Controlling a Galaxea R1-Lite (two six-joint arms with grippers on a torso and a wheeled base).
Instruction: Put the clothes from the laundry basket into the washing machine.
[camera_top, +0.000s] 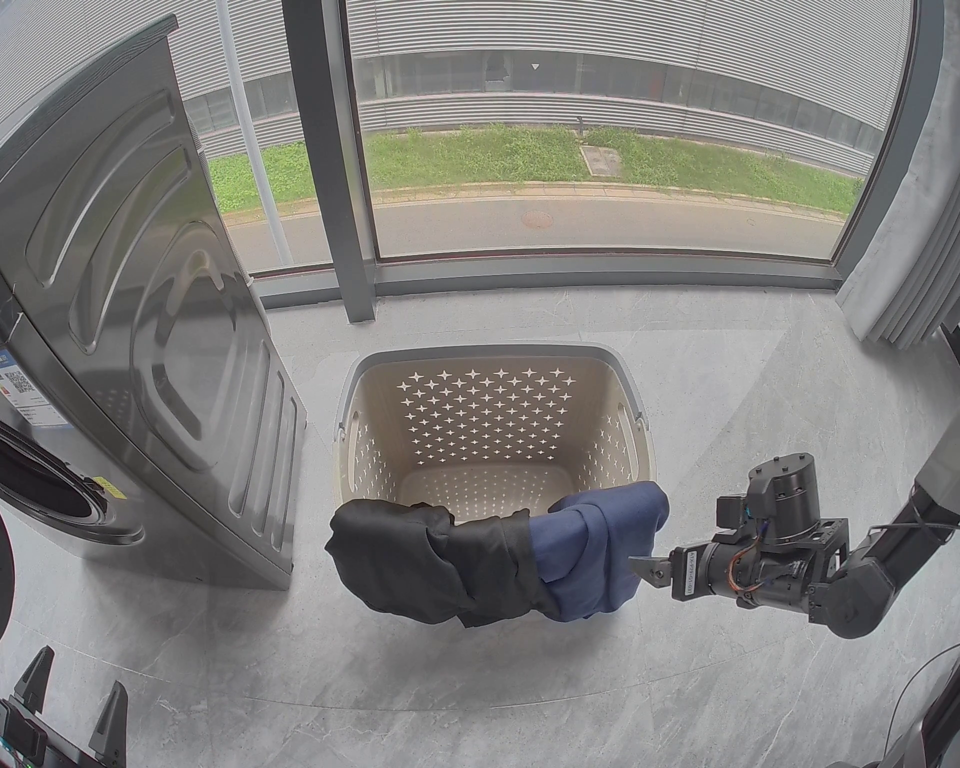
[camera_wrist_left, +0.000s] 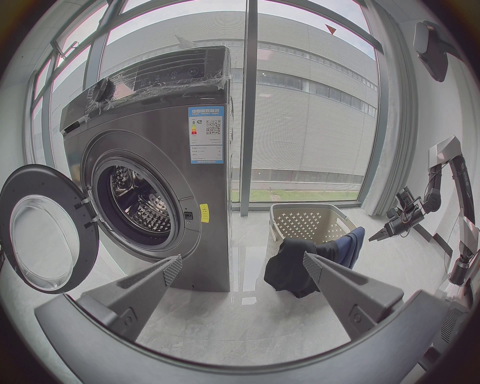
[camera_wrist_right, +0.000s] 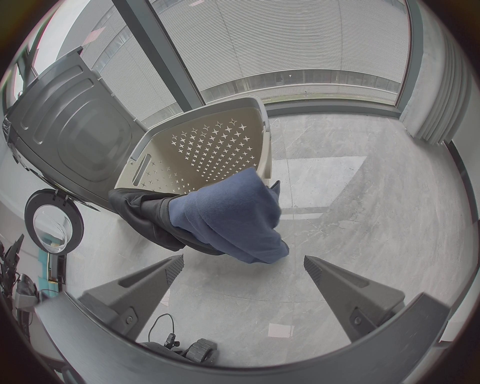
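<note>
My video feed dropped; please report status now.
Left gripper and right gripper open, empty. Black garment and blue garment draped over laundry basket rim. Washing machine door open.

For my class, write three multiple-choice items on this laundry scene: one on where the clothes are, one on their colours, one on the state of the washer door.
1. Where do the clothes lie?
A inside the washer
B draped over the laundry basket's near rim
C on the floor by the window

2. What colours are they?
A black and blue
B red and white
C green and yellow

3. The washing machine door is:
A shut
B swung open
C taken off

Answers:
1. B, both hang over the rim.
2. A, one black garment and one blue garment.
3. B, it stands wide on its hinge.
</note>
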